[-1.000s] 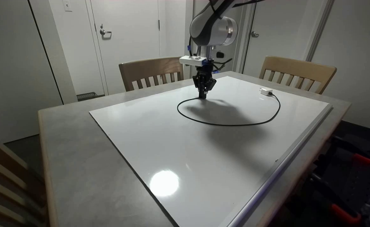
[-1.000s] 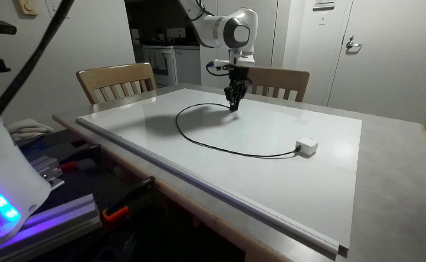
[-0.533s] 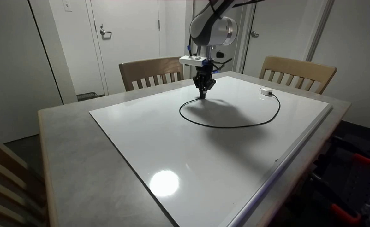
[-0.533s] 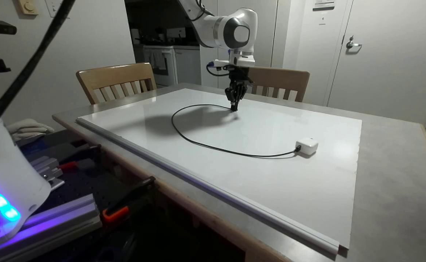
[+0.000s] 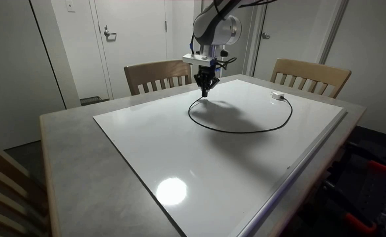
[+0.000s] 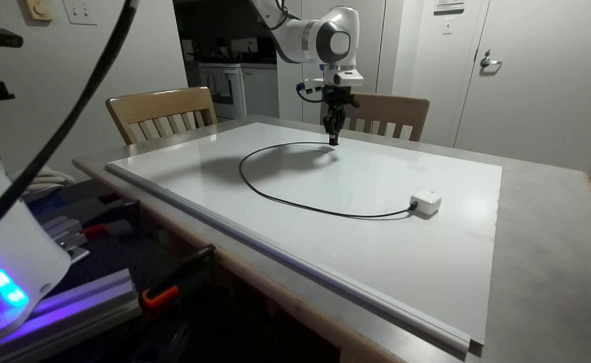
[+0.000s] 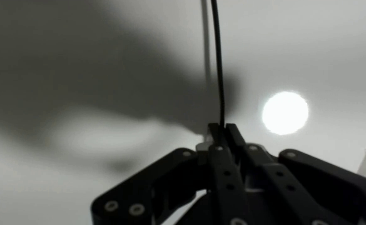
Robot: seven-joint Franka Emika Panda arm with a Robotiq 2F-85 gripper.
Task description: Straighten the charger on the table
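The charger's long black cable (image 5: 240, 132) lies in a wide loop on the table's glossy white panel (image 5: 153, 141). Its plug sits in a small white adapter block (image 5: 277, 95); cable (image 6: 351, 216) and block (image 6: 425, 202) also show in an exterior view. My gripper (image 5: 205, 94) is shut on the cable's free end and holds it just above the panel, as both exterior views show (image 6: 333, 143). In the wrist view the cable (image 7: 218, 59) runs up from between the fingertips (image 7: 232, 129), with its shadow beside it. The plug at the held end is hidden between the fingers.
The grey table border (image 6: 542, 242) surrounds the panel. A raised rail (image 6: 295, 259) runs along the panel edge on the robot base side. Wooden chairs (image 6: 159, 106) stand at the table's edges. Clamps with orange-red grips (image 6: 160, 297) sit by the robot base.
My gripper has lifted a little off the panel and moved away from the robot base, carrying the cable end. The near cable part has risen. The adapter block has not moved.
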